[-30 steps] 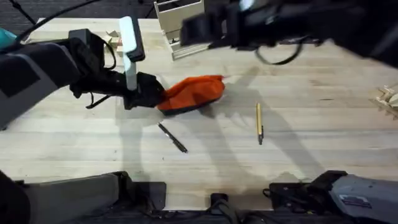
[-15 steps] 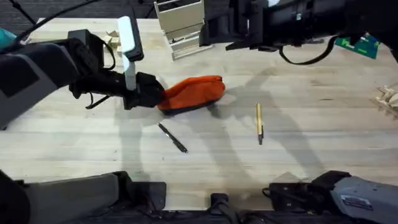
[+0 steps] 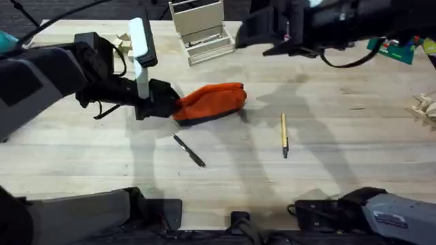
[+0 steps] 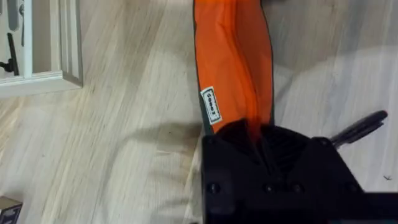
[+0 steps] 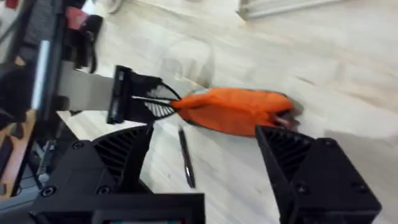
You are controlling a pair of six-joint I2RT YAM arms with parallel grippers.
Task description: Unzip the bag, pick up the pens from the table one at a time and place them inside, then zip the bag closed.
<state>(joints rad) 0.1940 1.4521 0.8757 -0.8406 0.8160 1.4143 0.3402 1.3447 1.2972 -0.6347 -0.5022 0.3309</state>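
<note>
With the left gripper (image 3: 163, 102) pinching one end of the bag (image 3: 212, 102) on the tabletop (image 3: 340, 136), unzipping is in hand; the right gripper (image 5: 205, 168), jaws spread above the far end, must next find the zipper pull.

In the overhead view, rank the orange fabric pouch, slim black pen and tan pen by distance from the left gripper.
1. Orange fabric pouch: clamped in the left gripper.
2. Slim black pen: nearer the arm bases.
3. Tan pen: far right.
</note>
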